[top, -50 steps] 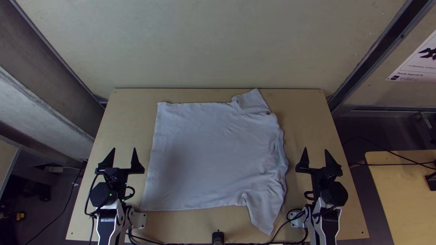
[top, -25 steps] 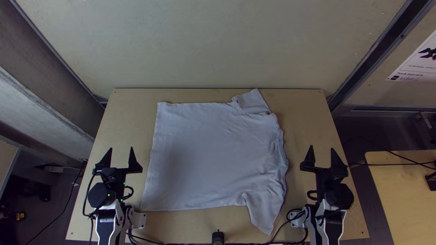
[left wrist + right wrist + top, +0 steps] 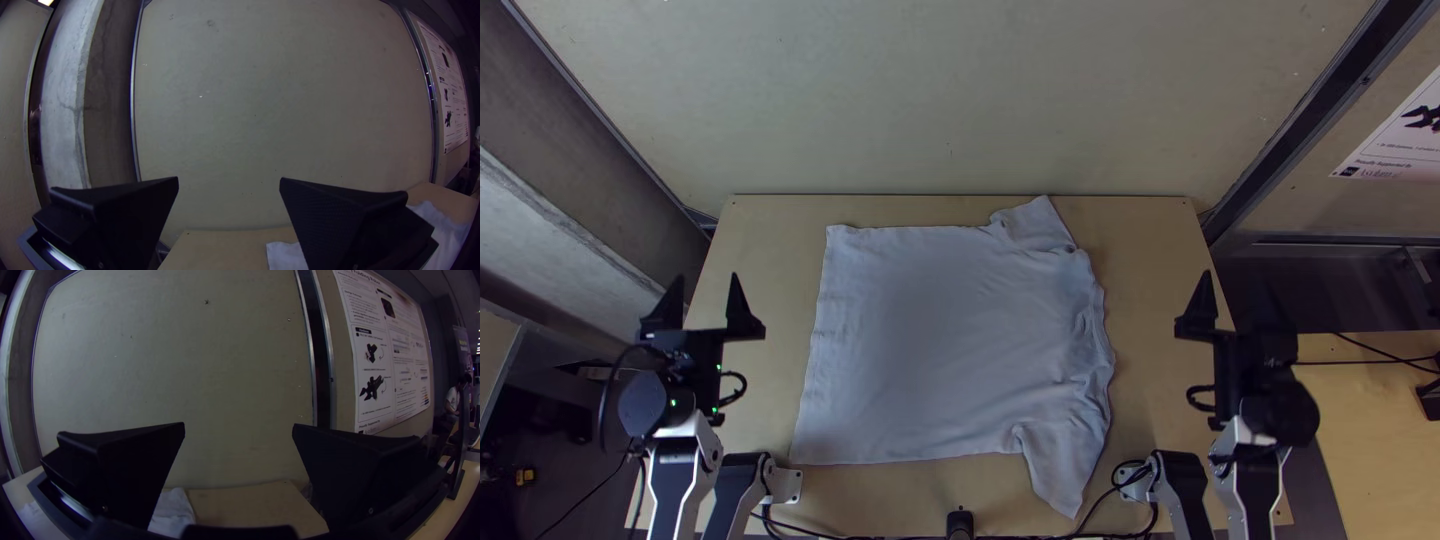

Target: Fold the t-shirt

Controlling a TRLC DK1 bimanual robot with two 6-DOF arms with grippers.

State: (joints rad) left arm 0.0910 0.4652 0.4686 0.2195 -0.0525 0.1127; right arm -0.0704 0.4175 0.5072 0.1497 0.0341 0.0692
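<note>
Across the table [image 3: 1160, 235], the t-shirt [image 3: 950, 340] lies spread mid-frame, probably awaiting its first fold.
Left claw [image 3: 705, 279] and right claw [image 3: 1237, 279], at either side, gape empty; next likely calls for pinching an edge.

Prob. a robotics lab: 2 robot arms [image 3: 678, 475] at wooden table [image 3: 870, 492], cables [image 3: 1365, 362] nearby, tech poster [image 3: 392, 355] w/ robot pics & text on side wall [image 3: 345, 370].

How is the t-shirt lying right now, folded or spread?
Spread: the t-shirt lies broad across the table, body opened out and both sleeves sticking out, with wrinkles along its right side.
</note>
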